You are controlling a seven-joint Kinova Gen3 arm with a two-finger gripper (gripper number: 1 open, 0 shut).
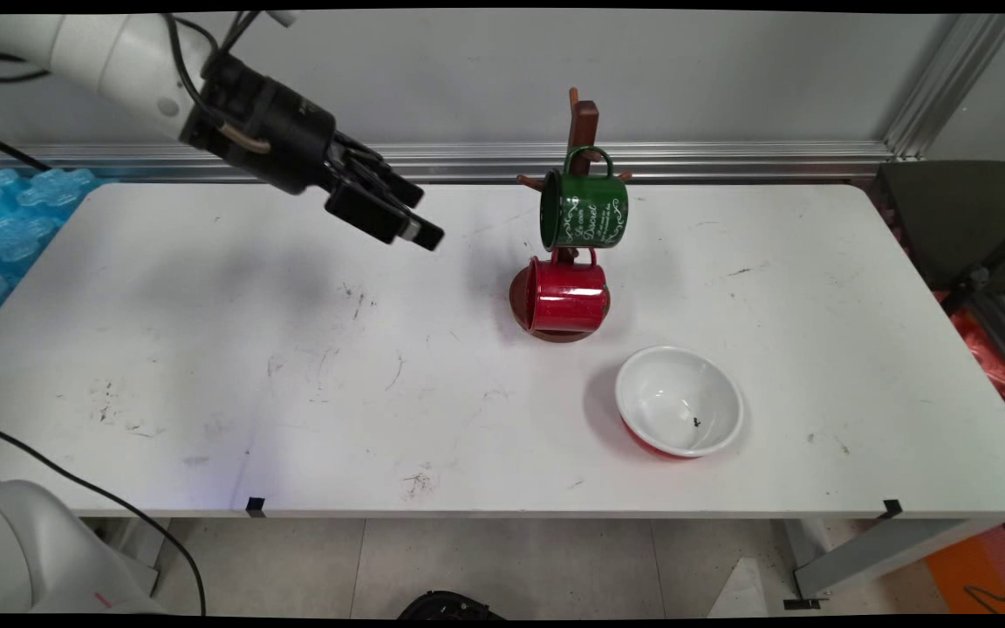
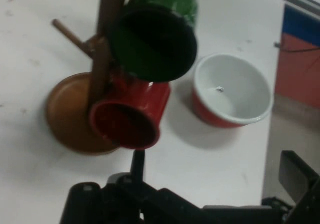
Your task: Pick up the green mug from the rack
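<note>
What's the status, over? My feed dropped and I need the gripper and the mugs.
Gripper open, empty, above the table, left of mug tree. Green mug and red mug hang on it. Red bowl beside the base.

A white table (image 1: pixel 206 349), scuffed with dark marks, lies below the gripper (image 1: pixel 411 228) and stretches away to its right. Behind the gripper stands a plain grey wall (image 1: pixel 468 78) with an aluminium rail (image 1: pixel 729 160) along its foot. Far to the gripper's right rises a slanted aluminium post (image 1: pixel 947 78). Pale floor tiles (image 1: pixel 511 567) show beneath the table's near edge. Blue bubble wrap (image 1: pixel 5 227) lies left of the gripper.
</note>
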